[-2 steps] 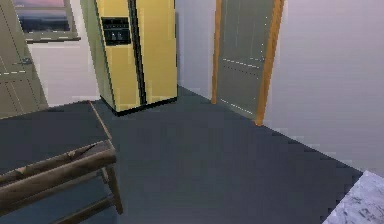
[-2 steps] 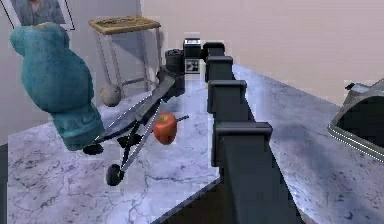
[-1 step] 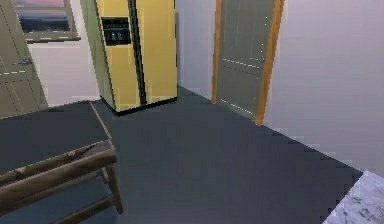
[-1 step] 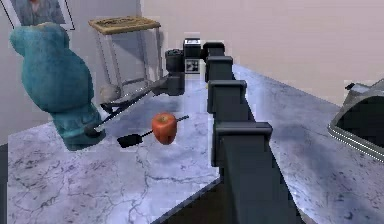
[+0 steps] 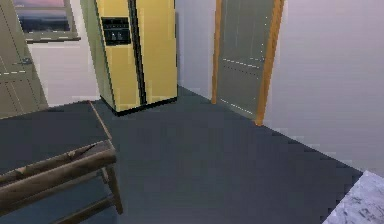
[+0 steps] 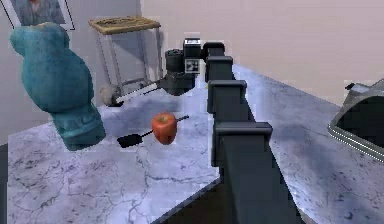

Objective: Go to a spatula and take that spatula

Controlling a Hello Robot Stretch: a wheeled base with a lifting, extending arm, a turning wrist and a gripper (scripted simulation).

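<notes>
Dark gripper [image 6: 150,88] at the far end of the arm [image 6: 240,140], over a marble countertop [image 6: 120,190]; whether it has hold of anything cannot be told. Nearer the arm side view's bottom: a red apple [image 6: 163,127], and just beside it on the left a small black flat utensil [image 6: 130,141], probably the spatula, lying on the marble. Farther left: a teal statue [image 6: 55,80]. Status, as judged: approach done, arm stretched out; gripping and lifting the utensil are left.

Yellow fridge [image 5: 135,50], dark blue floor [image 5: 220,150] (wood-framed door [image 5: 240,55])
</notes>
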